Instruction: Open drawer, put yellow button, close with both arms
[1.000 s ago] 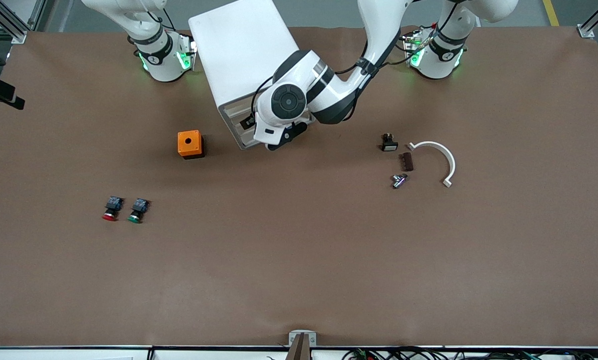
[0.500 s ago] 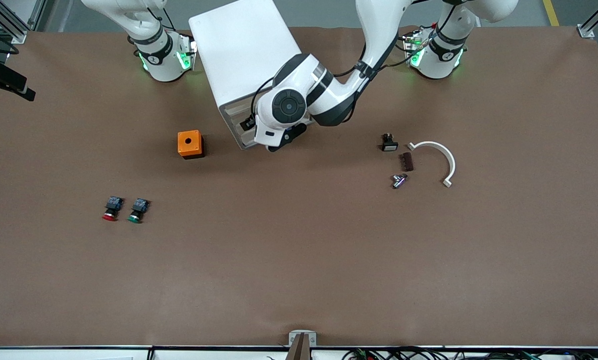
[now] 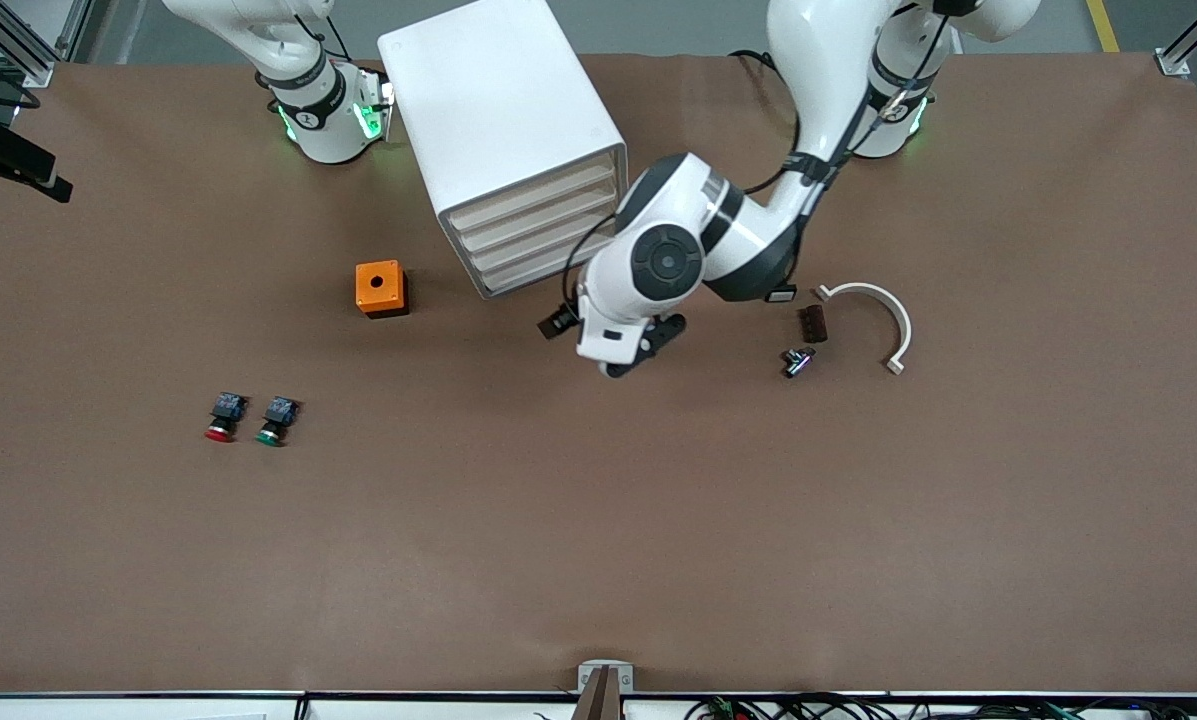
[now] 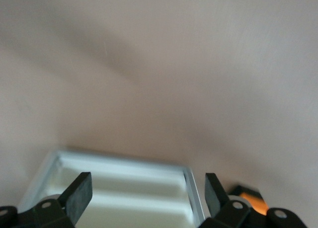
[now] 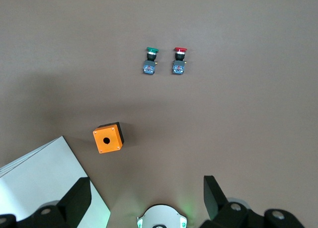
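The white cabinet [image 3: 498, 110] stands near the robots' bases. Its four drawers all look shut, and the uppermost drawer [image 3: 533, 192] sits flush with the rest. The yellow button is out of view. My left gripper [image 3: 573, 330] is open and empty, over the table just in front of the cabinet. In the left wrist view its fingers frame the drawer fronts [image 4: 119, 188], with the gripper [image 4: 146, 186] clear of them. My right gripper [image 5: 149, 188] is open and empty, high above its own base, and that arm waits.
An orange box [image 3: 381, 288] stands beside the cabinet toward the right arm's end. A red-capped button [image 3: 220, 430] and a green-capped button [image 3: 271, 432] lie nearer the front camera. A white curved piece [image 3: 883, 310], a brown block [image 3: 814, 322] and a small metal part [image 3: 798, 360] lie toward the left arm's end.
My left gripper has drawn back from the cabinet front, toward the front camera and the left arm's end. The drawer fronts are uncovered and show shut.
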You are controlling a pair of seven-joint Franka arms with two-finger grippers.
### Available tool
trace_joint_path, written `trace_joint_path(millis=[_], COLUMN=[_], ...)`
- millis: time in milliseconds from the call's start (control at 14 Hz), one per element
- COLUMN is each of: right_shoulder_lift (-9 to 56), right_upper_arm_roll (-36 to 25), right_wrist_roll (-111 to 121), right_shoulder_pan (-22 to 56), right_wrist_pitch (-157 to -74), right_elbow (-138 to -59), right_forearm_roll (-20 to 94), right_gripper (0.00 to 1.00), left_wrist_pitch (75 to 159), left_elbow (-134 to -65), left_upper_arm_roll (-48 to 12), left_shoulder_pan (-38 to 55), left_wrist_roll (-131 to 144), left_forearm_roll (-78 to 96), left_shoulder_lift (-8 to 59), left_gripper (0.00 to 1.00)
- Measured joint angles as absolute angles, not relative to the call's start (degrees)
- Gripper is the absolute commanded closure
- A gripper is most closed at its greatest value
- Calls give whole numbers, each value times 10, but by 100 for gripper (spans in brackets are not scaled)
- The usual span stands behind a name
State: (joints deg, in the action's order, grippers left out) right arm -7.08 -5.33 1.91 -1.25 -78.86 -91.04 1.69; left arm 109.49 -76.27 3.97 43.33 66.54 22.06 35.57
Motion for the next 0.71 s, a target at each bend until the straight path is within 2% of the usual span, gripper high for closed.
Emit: trace_joint_path(millis=[214, 714], right_shoulder_lift=[-72, -81], right_upper_arm_roll=[-53, -54], right_wrist_roll=[19, 19], right_shoulder_pan=[-12, -13], right_wrist_pitch=[-790, -799], right_elbow=[-911, -927], right_forearm_roll=[17, 17], right_gripper=[0, 0], left_wrist_pitch=[1040, 813], left_elbow=[-757, -759], left_upper_arm_roll=[41, 37], left_shoulder_pan=[387, 213], left_wrist_roll=[607, 355], left_forearm_roll=[174, 166], left_shoulder_lift=[295, 171], left_gripper=[0, 0])
